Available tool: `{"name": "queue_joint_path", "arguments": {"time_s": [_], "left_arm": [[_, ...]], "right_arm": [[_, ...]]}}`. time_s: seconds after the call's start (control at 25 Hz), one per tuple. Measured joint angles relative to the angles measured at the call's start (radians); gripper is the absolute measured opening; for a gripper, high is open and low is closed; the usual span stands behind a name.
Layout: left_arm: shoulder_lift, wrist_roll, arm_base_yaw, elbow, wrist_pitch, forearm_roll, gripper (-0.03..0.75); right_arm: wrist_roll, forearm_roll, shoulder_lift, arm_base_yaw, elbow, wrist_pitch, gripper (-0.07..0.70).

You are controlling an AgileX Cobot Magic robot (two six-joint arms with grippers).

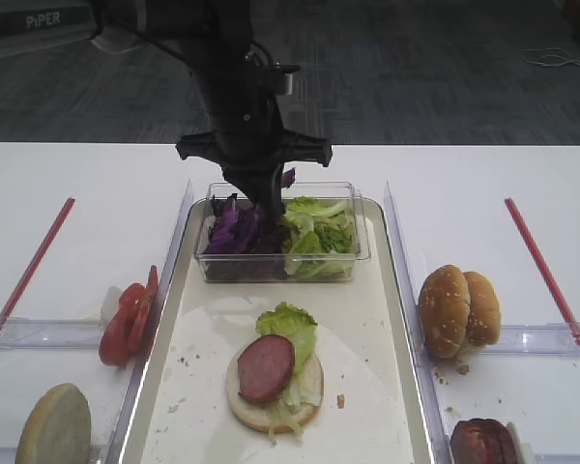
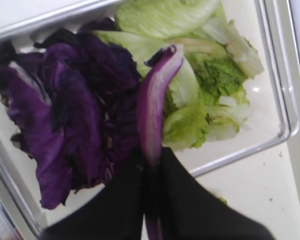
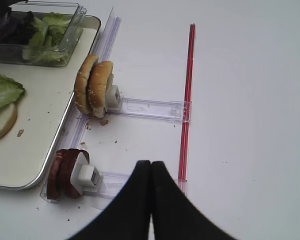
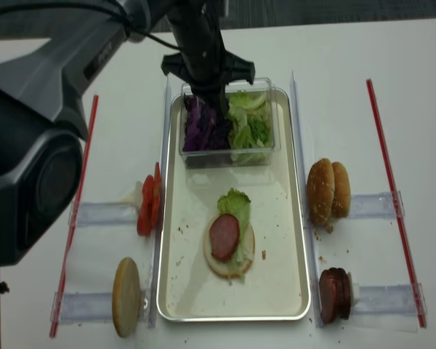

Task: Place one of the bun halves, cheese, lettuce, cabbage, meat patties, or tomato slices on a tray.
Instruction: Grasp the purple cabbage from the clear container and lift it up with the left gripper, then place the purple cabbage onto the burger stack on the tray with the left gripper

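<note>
My left gripper is shut on a thin dark purple cabbage strip and hangs just above the clear box of cabbage and lettuce at the tray's far end. On the silver tray lies a bun half topped with lettuce and a meat patty. My right gripper is shut on nothing, above the table right of the tray, near the meat patties. No cheese shows.
Clear holders flank the tray: tomato slices and a bun half on the left, two bun halves and meat patties on the right. Red strips lie on the outer sides of the table.
</note>
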Motion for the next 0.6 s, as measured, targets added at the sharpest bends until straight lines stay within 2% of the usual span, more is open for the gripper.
{"name": "queue_joint_path", "arguments": {"time_s": [0.44,0.6], "left_arm": [[-0.185,0.006,-0.067,0.276,0.000,0.000,0.036],[-0.218,0.006,-0.106,0.347,0.000,0.000,0.036]], "right_arm": [[0.000,0.000,0.000,0.000,0.000,0.000,0.238],[-0.002,0.000,0.000,0.000,0.000,0.000,0.238]]}}
